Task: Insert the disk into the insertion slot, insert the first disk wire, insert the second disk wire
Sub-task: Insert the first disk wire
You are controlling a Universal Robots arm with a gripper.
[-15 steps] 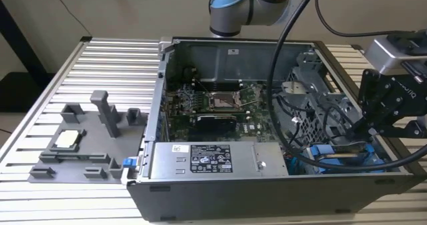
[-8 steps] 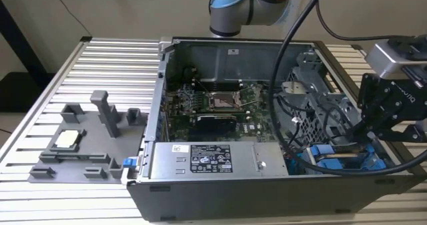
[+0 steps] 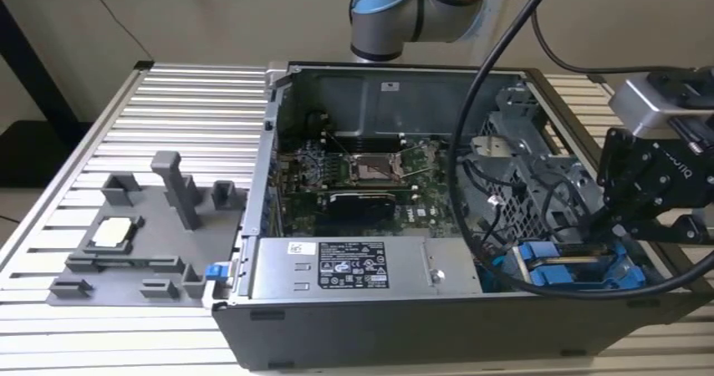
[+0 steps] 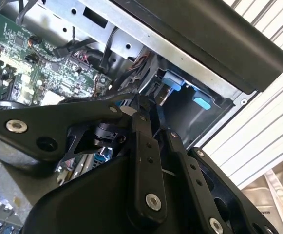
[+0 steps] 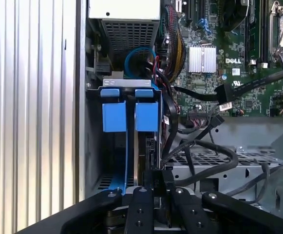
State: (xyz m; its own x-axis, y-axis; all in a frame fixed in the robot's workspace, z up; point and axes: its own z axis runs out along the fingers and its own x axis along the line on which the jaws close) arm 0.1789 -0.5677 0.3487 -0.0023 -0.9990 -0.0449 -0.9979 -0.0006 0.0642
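**Gripper [image 5: 156, 181] hovering by the seated disk [image 5: 147, 117]**

The disk is sitting in the insertion slot [image 5: 142, 87] (beside an empty bay). The gripper is hanging near it among black cables [image 5: 231, 158]; it is clenched.

From high and well back, the exterior view looks down into the whole open computer case [image 3: 334, 330], my arm [image 3: 658, 175] at frame right. Both wrist views sit close in, sharing the blue drive carriers [image 5: 114, 116] [image 4: 173, 80] and motherboard [image 5: 238, 73] [image 4: 39, 73].

Beige wall [image 3: 223, 17], ribbed metal table [image 3: 190, 109]
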